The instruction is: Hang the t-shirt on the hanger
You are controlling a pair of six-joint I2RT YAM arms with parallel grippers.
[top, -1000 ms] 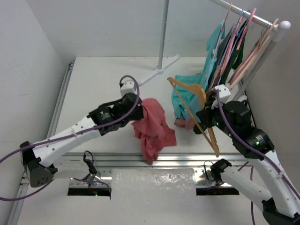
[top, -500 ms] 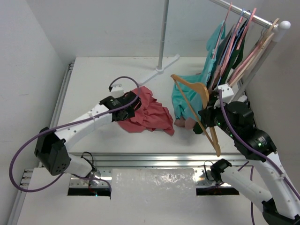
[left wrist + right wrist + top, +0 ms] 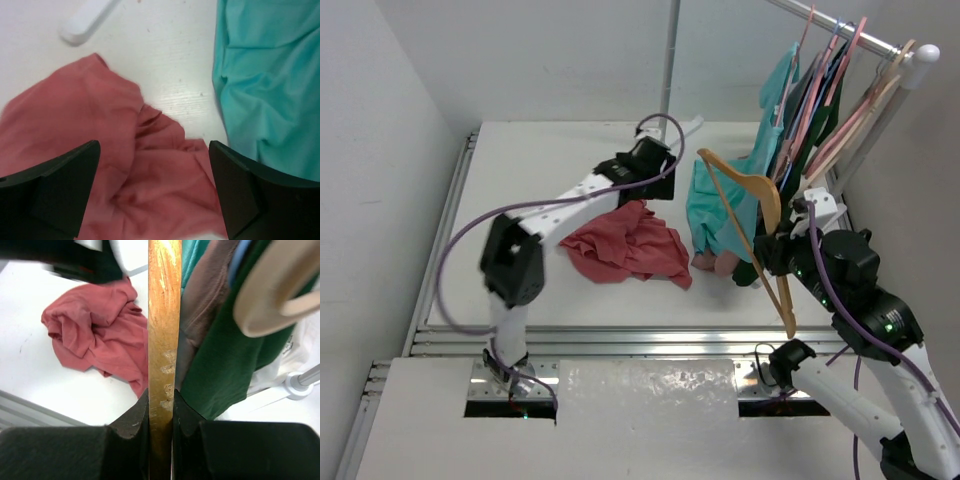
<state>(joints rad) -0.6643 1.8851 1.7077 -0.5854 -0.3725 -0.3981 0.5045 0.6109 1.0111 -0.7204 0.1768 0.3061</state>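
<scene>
The coral-red t-shirt lies crumpled on the white table, free of both grippers. My left gripper hovers over its far edge. In the left wrist view the left gripper is open, with the t-shirt showing below between the dark fingertips. The light-brown wooden hanger hangs tilted in the air at the right. My right gripper is shut on its bar. In the right wrist view the right gripper clamps the hanger from both sides, and the t-shirt lies to the left.
A teal shirt hangs down to the table right of the t-shirt, also the teal shirt. A clothes rack with pink hangers and a dark green garment fills the back right. The rack's white foot lies behind the left gripper.
The left gripper opened and let go of the t-shirt, which dropped onto the table. The left arm then swung toward the back. The right arm lifted the hanger slightly to the right.
</scene>
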